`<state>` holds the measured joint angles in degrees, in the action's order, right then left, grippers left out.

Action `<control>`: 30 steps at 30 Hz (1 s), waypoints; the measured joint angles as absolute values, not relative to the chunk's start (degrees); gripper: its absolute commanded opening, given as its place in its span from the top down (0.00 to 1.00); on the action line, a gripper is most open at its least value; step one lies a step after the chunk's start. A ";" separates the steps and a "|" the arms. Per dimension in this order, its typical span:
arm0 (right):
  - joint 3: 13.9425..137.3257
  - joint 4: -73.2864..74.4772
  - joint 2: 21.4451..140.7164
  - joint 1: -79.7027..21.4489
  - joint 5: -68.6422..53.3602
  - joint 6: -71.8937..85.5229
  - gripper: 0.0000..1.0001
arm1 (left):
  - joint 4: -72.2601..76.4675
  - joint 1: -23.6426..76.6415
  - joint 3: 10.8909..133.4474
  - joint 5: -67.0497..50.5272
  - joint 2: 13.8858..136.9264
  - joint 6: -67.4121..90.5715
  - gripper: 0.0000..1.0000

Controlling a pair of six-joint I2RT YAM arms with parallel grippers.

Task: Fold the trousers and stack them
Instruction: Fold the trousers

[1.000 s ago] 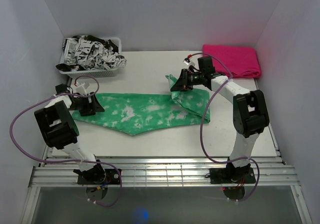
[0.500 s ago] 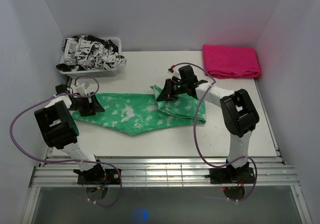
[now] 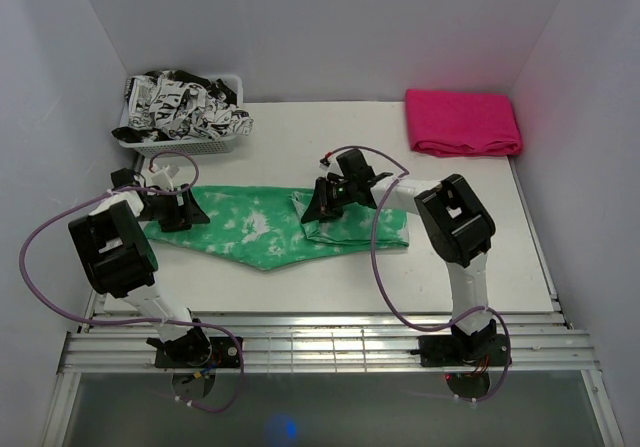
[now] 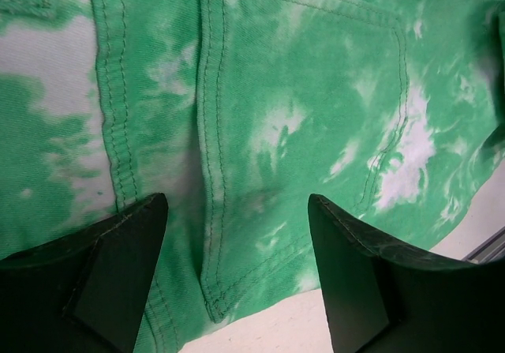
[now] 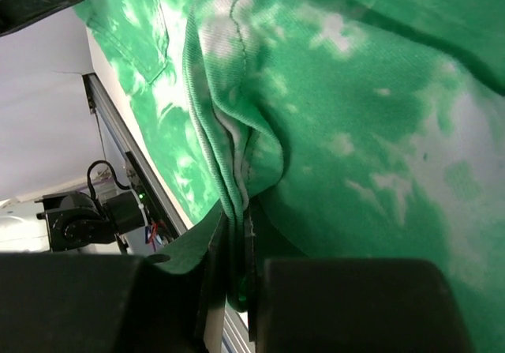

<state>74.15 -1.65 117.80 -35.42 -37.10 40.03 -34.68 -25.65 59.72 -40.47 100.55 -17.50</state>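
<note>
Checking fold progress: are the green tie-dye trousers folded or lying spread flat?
Partly folded: the green tie-dye trousers lie mostly flat, but the right claw, shut on one end, holds it doubled over the middle.

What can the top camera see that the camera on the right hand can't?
Only the top camera shows the basket of black-and-white clothes and the folded pink cloth at the back of the table. Only the right wrist camera shows, close up, the right gripper pinching a folded edge of fabric between its fingers. Both show the green trousers, spread flat at the left and folded over at the right.
</note>
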 measured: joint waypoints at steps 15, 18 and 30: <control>79.70 -2.55 117.69 -35.75 -44.88 37.82 0.22 | -37.58 -25.69 58.39 -46.00 95.77 -22.24 0.09; 79.81 -1.41 113.19 -31.90 -49.87 33.80 0.23 | -39.88 -25.39 58.70 -50.72 90.04 -24.71 0.06; 65.87 16.23 102.98 -8.56 -61.93 7.40 0.38 | -15.68 8.60 58.89 -60.80 85.91 -6.90 0.10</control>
